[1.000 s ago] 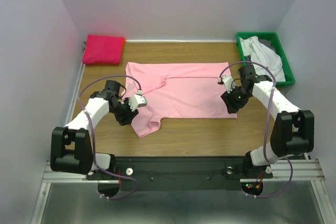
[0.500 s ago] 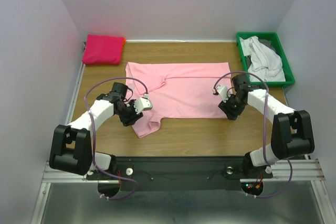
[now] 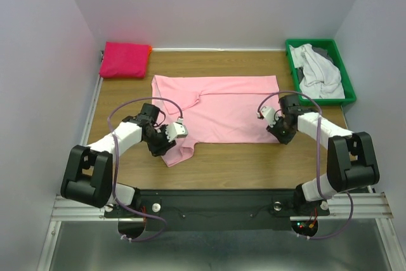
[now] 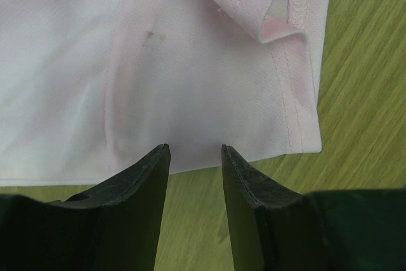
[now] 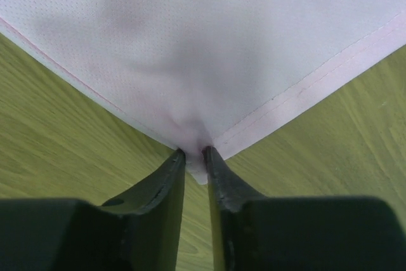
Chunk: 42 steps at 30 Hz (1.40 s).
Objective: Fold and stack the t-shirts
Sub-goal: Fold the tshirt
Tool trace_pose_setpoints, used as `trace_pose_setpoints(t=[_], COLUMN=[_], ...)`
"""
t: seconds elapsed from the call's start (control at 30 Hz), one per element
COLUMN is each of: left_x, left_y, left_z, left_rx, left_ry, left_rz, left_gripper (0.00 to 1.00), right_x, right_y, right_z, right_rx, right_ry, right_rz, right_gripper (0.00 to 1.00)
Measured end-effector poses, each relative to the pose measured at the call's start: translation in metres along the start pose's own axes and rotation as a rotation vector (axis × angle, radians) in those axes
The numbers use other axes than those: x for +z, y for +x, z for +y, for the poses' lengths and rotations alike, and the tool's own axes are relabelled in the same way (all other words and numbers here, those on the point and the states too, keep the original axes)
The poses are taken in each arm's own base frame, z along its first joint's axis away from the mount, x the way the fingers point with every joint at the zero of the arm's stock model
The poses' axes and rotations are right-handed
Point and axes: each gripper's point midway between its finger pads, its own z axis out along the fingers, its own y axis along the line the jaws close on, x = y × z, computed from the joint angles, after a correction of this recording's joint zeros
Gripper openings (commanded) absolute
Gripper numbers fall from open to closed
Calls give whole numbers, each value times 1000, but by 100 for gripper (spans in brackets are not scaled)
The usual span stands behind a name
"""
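Left arm bent in low from the left side, left gripper at the near sleeve hem of the light pink t-shirt, fingers moderately apart with nothing between them. Right arm folded inward, right gripper down at the shirt's near right corner, fingers narrow and pinching that corner. Shirt lies spread mid surface. Far right, green bin holds a crumpled white shirt with grey cloth behind it. Folded magenta t-shirt sits at the far left corner.

right gripper newly tight on corner of pink t-shirt
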Motion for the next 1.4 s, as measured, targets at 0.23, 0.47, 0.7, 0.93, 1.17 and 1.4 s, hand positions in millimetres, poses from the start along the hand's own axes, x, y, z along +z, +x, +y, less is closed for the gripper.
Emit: trace_pose_setpoints(t=[0.23,0.47,0.7,0.93,1.17,1.4], left_x=[10,12,-6,-48,-65,-82], left_y=[1,-3,4,-17,-22,-45], left_z=[2,5,-11,-14,-20,27], left_rx=[7,26,14,43,47,1], left_ry=[-22,-43,-21,-76,-79,-121], left_rz=[17,13,48,-17,-33,-50], left_gripper=[45,0,0,0,0,0], right_x=[1,1,-10,-41,-59,-54], right_y=[-1,0,1,0,-3,-30], right_z=[-6,-8,-7,-5,-11,-40], right_rx=[-3,-3,-4,-20,-40,-71], right_ry=[28,36,48,94,109,105], right_rz=[0,4,0,-36,-28,-4], right_gripper=[1,1,1,1,1,1])
